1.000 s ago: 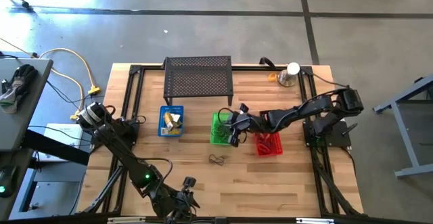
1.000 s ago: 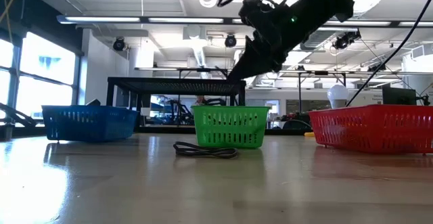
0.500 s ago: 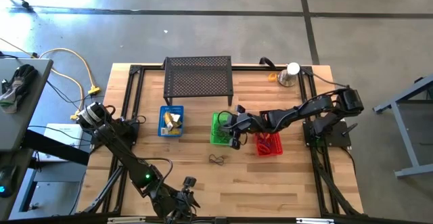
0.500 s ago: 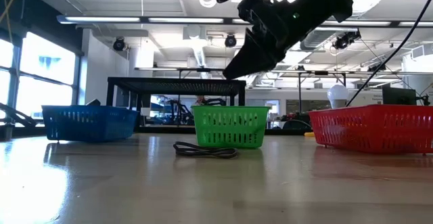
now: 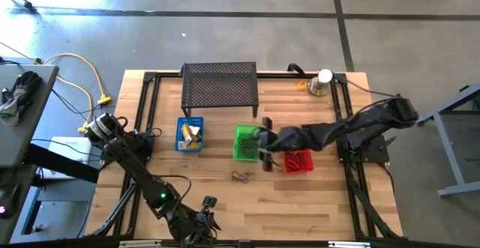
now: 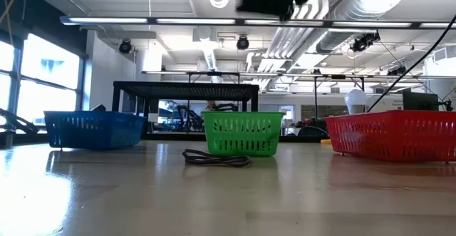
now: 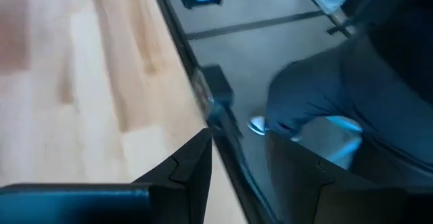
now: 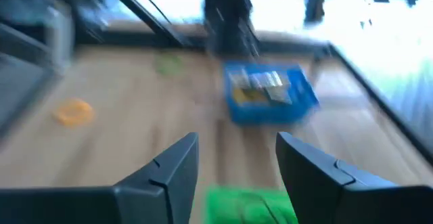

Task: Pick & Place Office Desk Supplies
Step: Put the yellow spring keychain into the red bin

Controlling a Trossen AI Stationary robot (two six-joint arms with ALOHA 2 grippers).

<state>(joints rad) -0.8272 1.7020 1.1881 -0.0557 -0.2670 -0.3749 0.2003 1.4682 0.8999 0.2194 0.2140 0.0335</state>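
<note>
A dark loop (image 5: pixel 241 176) lies flat on the wood in front of the green basket (image 5: pixel 244 142), plain too in the low view (image 6: pixel 216 158). Yellow blocks (image 5: pixel 192 133) sit in the blue basket (image 5: pixel 181 141). The red basket (image 5: pixel 298 161) holds reddish loops. My right gripper (image 5: pixel 262 149) hangs open and high over the green basket's right rim, with nothing between its fingers (image 8: pixel 177 166); the green basket (image 8: pixel 249 206) shows below them and the blue basket (image 8: pixel 269 94) ahead. My left gripper (image 7: pixel 237 176) waits open at the table's near edge (image 5: pixel 206 219).
A black mesh rack (image 5: pixel 220 85) stands at the far middle, a silver cup with a white ball (image 5: pixel 322 82) at the far right corner. A small orange thing (image 8: pixel 73 111) lies on the wood. Bare wood spreads around the dark loop and near the front edge.
My right gripper has risen from just above the green basket, leaving the low view through its top edge, and has tipped closer to level. It has drifted slightly toward the near edge. The dark loop and the baskets have stayed put.
</note>
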